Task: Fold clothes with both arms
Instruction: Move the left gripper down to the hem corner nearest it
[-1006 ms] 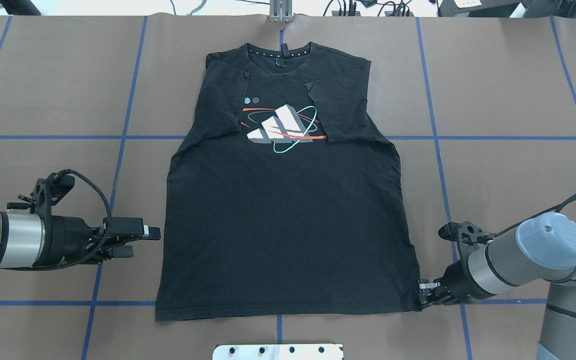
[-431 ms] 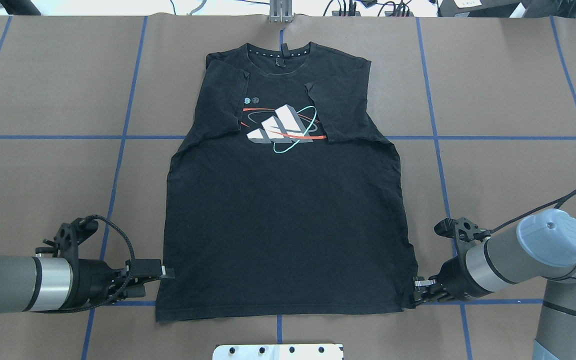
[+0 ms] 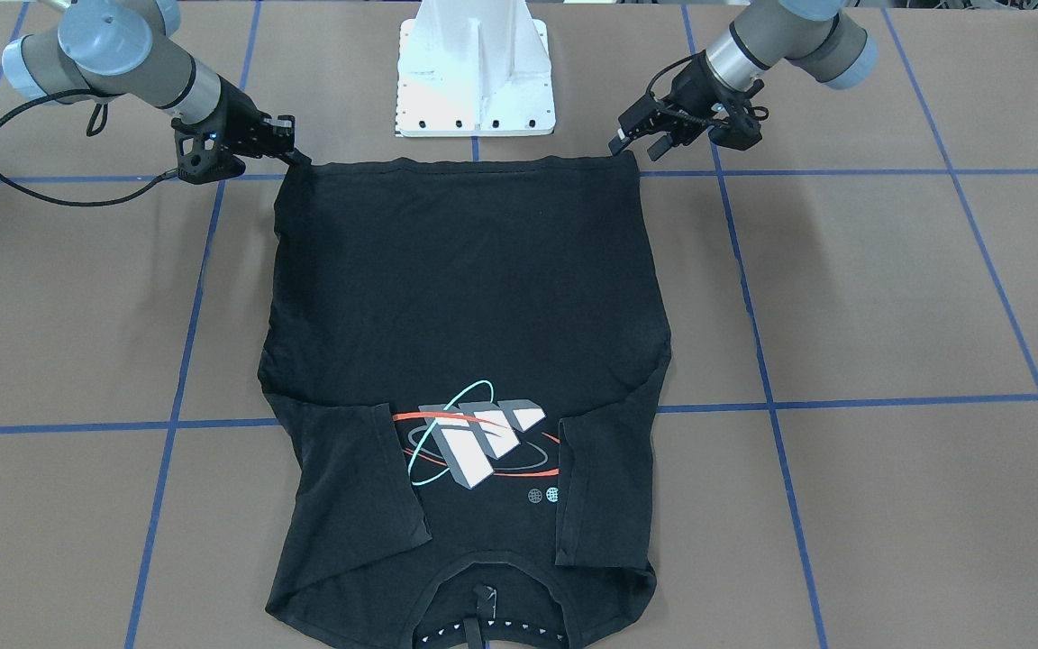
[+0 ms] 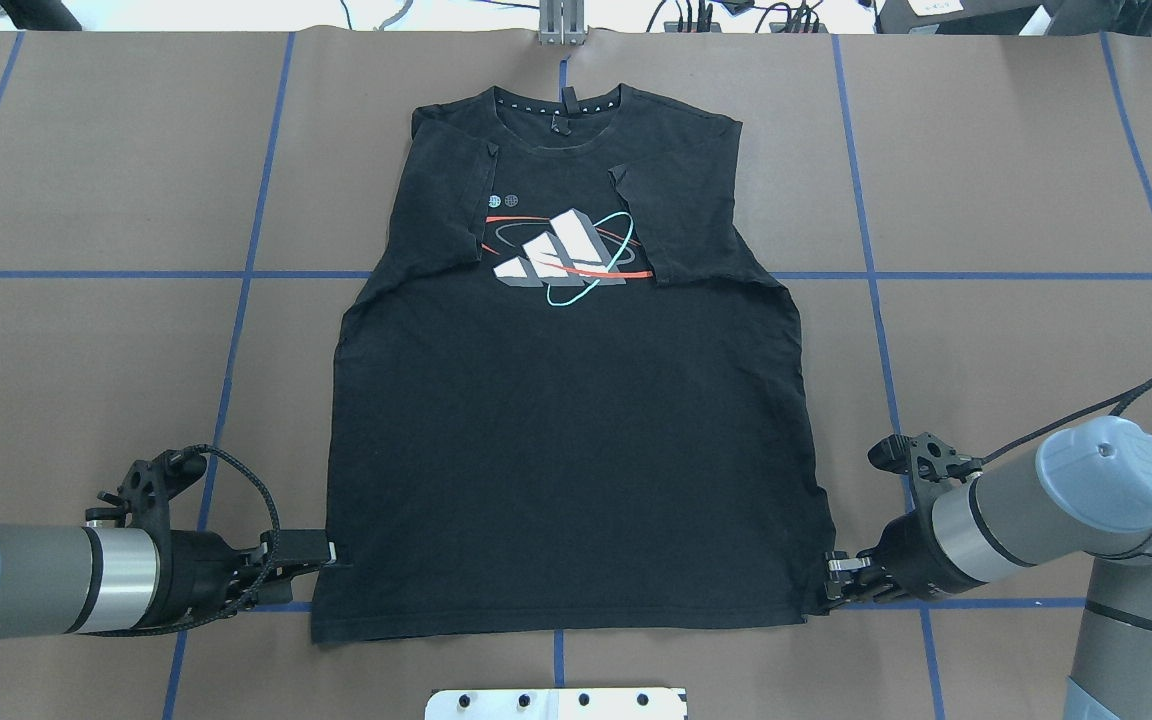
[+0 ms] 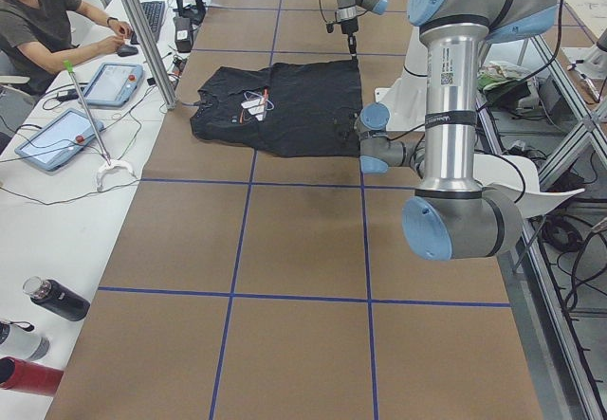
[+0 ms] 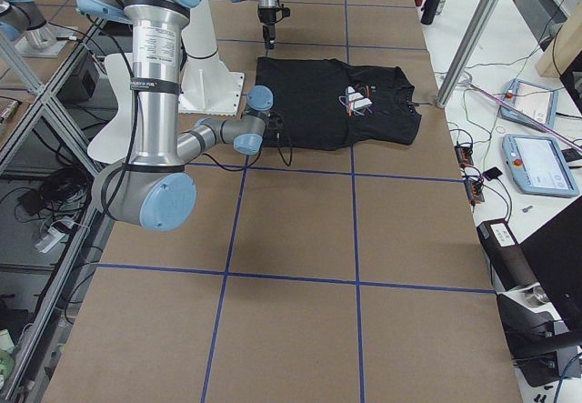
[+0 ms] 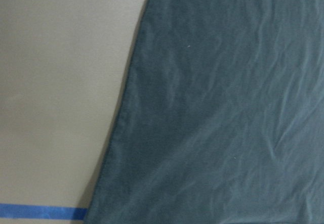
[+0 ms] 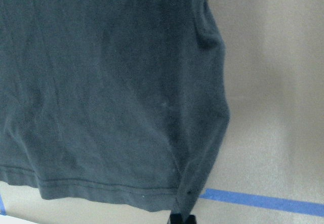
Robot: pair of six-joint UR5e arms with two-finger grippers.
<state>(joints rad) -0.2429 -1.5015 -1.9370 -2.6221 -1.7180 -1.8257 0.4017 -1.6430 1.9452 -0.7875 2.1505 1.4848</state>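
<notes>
White base plate (image 4: 556, 703) sat beside the T-shirt (image 4: 566, 450) hem; right gripper (image 4: 829, 590) lay low, pinching its corner; left gripper (image 4: 324, 560) hung spread.

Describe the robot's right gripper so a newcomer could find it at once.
On the brown paper-covered table with blue tape lines, a black short-sleeved T-shirt lies flat, collar away from the robot. The black two-finger right gripper sits at its near hem corner on the overhead view's right, closed on the cloth. Unlike the open left gripper opposite, its arm comes in slanted.
</notes>
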